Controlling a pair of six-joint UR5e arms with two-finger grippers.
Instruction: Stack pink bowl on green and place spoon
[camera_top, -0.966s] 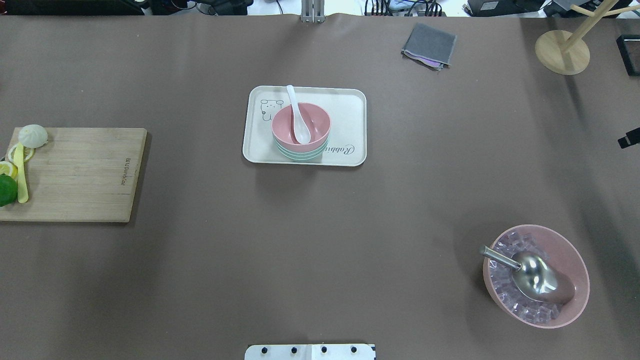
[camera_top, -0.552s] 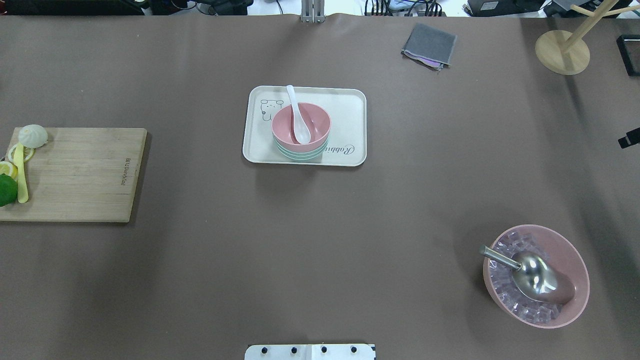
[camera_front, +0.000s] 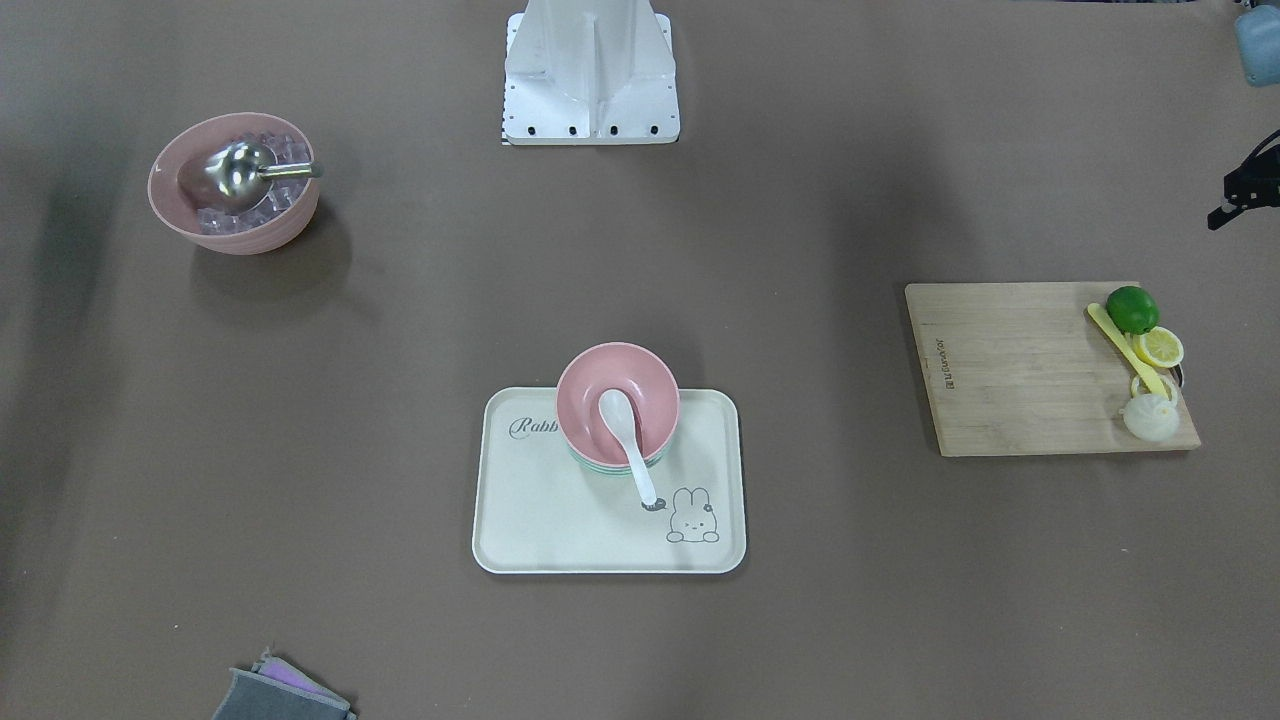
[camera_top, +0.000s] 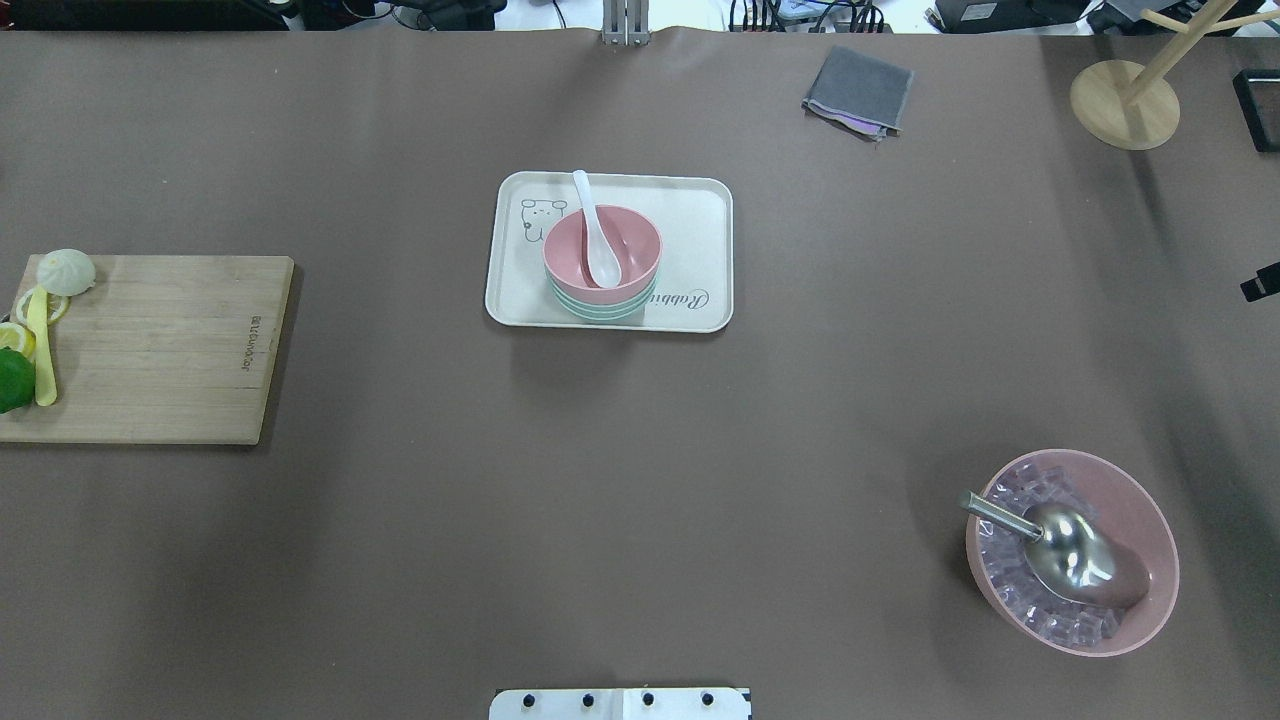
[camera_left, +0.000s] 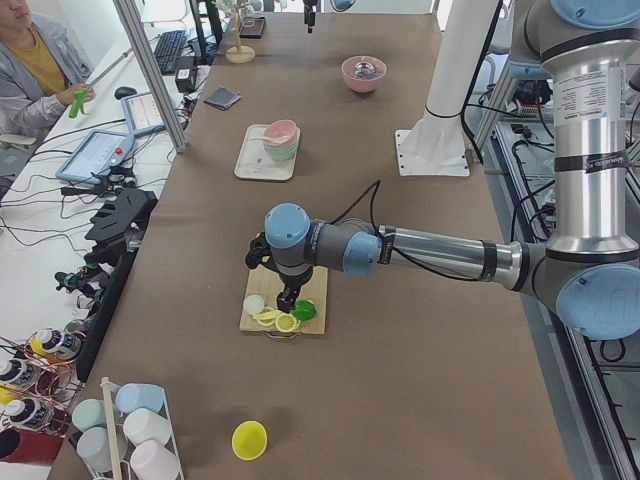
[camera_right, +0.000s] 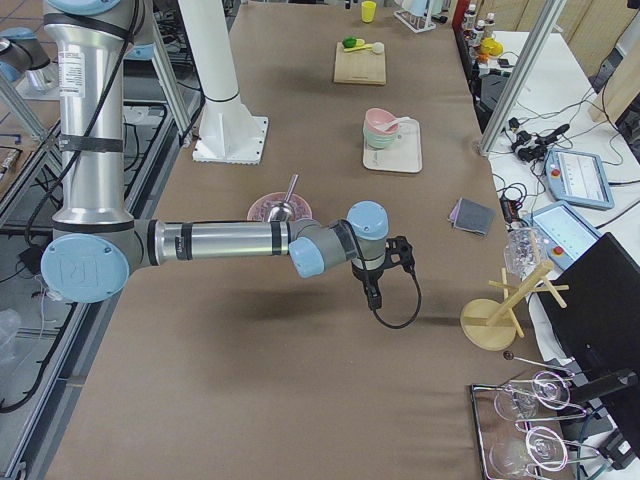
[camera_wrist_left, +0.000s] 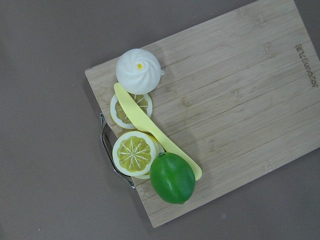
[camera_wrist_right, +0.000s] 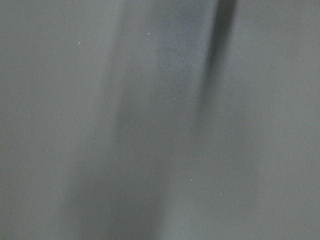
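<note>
A pink bowl (camera_top: 636, 243) sits upright, nested in a pale green bowl (camera_top: 600, 311) whose rim shows just beneath it, on a cream tray (camera_top: 695, 215) at mid-tabletop (camera_top: 400, 520), with a white spoon (camera_top: 598, 240) resting scoop-first inside, its handle leaning over the rim toward 11 o'clock seen from overhead.

spoon (camera_top: 596, 232) in stacked bowls (camera_top: 640, 252) on tray (camera_top: 702, 228), table (camera_top: 400, 550) centre
</note>
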